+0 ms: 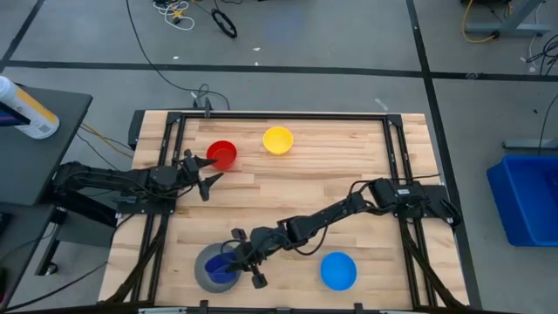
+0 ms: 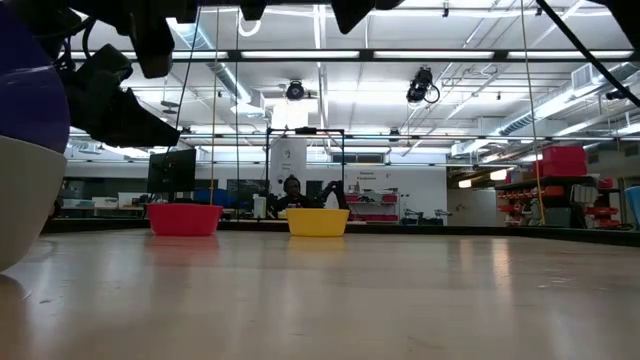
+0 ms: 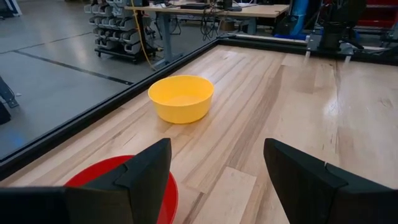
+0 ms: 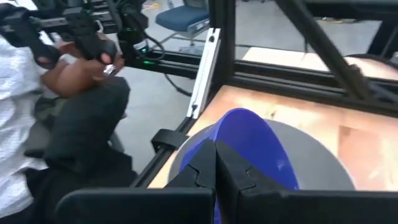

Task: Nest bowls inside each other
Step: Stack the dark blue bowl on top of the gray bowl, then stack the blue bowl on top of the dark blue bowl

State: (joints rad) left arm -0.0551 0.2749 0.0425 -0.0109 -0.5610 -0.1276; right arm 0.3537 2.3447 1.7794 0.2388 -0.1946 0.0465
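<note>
The dark blue bowl (image 1: 223, 267) is tilted over the larger grey bowl (image 1: 202, 272) at the table's near left, with my right gripper (image 1: 235, 255) shut on it. The low view shows the same pair, dark blue bowl (image 2: 25, 85) over grey bowl (image 2: 20, 200). A red bowl (image 1: 222, 154) and a yellow bowl (image 1: 277, 139) stand on their bases at the far side. A light blue bowl (image 1: 338, 270) stands at the near right. My left gripper (image 1: 206, 172) waits open just near of the red bowl (image 3: 118, 183), touching nothing. My right gripper pinches the dark blue bowl's rim (image 4: 219, 129) between its two fingers, coming from the table's right and slanting a little downward. The bowl is tipped steeply on edge, its lower part inside the grey bowl (image 4: 311, 155). I cannot tell whether it rests there.
Black frame rails (image 1: 166, 174) run along the table's left and right sides. In the right wrist view a person (image 4: 74, 99) sits beyond the table's edge. Bare wood lies between the far bowls and the near ones.
</note>
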